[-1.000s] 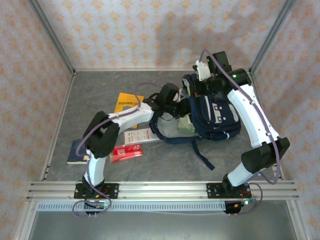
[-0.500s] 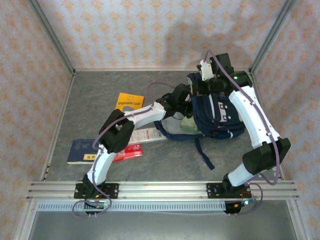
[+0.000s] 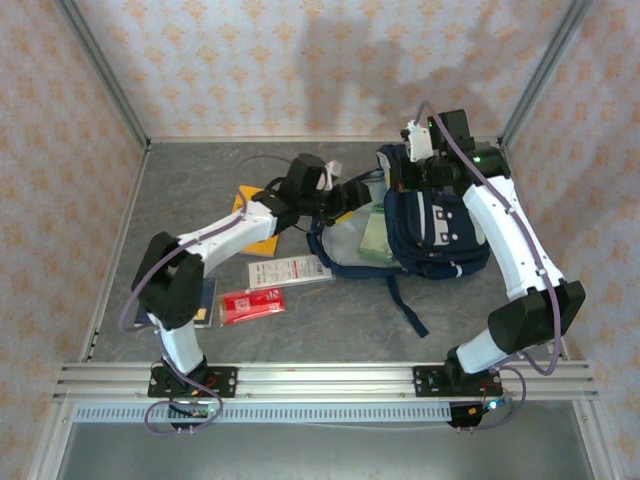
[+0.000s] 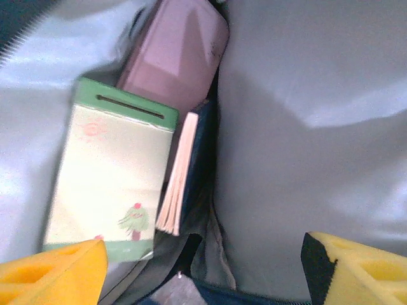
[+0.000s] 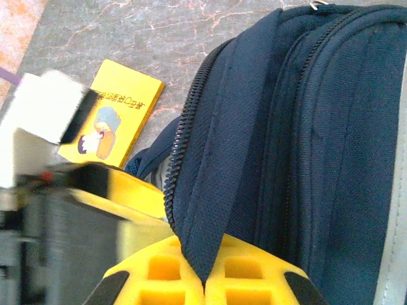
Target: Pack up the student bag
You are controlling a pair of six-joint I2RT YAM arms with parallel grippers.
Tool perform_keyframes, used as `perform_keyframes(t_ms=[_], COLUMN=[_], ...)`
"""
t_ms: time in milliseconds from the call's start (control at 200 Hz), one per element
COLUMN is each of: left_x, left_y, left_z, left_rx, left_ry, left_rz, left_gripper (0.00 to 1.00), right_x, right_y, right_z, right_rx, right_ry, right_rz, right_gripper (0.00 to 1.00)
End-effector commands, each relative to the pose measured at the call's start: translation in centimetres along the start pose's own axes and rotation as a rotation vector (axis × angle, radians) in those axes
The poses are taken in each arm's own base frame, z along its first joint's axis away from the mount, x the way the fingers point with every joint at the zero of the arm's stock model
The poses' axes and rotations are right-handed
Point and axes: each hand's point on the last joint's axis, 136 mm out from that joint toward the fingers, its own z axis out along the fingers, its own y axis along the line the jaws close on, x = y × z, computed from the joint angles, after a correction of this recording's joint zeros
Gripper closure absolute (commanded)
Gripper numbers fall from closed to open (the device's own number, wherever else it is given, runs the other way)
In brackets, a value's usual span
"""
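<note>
Peach patterned walls close in my grey marbled worktop (image 3: 330, 325). The student bag (image 3: 432, 225) lies toward the far right of it, with its mouth turned left and gaping so the pale lining shows. My right gripper (image 5: 205, 279) is clenched on a fold of the bag's navy fabric beside the zip, at the bag's far end. My left gripper (image 4: 203, 273) is released at the bag's mouth, its yellow fingers (image 4: 54, 273) spread wide with nothing between them. Inside, against the lining, a green notepad (image 4: 108, 171) lies beside a dark-covered book (image 4: 194, 165), and a pink case (image 4: 175, 57) sits deeper in. On the worktop left of the bag are a yellow book (image 5: 117, 117), a white packet (image 3: 290, 270) near the bag's strap, and a red packet (image 3: 252, 305).
</note>
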Motion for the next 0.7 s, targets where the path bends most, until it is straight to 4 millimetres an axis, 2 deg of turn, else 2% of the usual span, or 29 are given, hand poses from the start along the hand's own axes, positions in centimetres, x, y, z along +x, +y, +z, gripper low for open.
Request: perform_keyframes(t_ms=[0, 75, 160, 265, 325, 380, 425, 530, 595, 696], left_x=[0.1, 0.2, 0.1, 0.4, 0.7, 1.0, 1.2, 1.2, 1.3, 1.8], left_y=[1.0, 2.1, 4.6, 7.7, 9.7, 11.3, 12.6, 14.6, 15.6, 17.3], left_z=[-4.2, -6.6, -9.0, -11.2, -12.5, -13.4, -14.1, -15.1, -15.1, -14.9], left_rx=[-0.103, -0.191, -0.333, -0.448, -0.518, -0.567, -0.602, -0.636, -0.664, -0.722], left_ry=[-0.009, -0.016, -0.043, -0.078, -0.094, -0.107, -0.119, -0.134, -0.120, -0.075], left_rz=[0.100, 0.145, 0.147, 0.081, 0.043, 0.021, 0.001, -0.048, -0.041, -0.033], left_gripper=[0.20, 0.20, 0.21, 0.21, 0.22, 0.22, 0.22, 0.23, 0.23, 0.24], right_x=[-1.1, 0.1, 1.0, 1.0, 0.9, 0.9, 1.1, 1.9, 1.7, 0.9], right_y=[-1.6, -2.9, -4.7, -6.7, -6.9, -5.9, -4.4, -1.0, 0.4, 2.5], right_z=[-0.8, 0.1, 1.0, 1.6, 2.1, 2.9, 3.9, 5.7, 5.9, 5.0], right_rx=[0.108, 0.210, 0.376, 0.536, 0.571, 0.545, 0.470, 0.337, 0.302, 0.263], right_ry=[-0.063, -0.010, 0.050, 0.090, 0.107, 0.109, 0.109, 0.105, 0.075, 0.011], right_rz=[-0.050, -0.089, -0.155, -0.202, -0.232, -0.252, -0.251, -0.233, -0.211, -0.202], right_gripper=[1.00, 1.00, 1.00, 1.00, 1.00, 1.00, 0.99, 0.81, 0.70, 0.62])
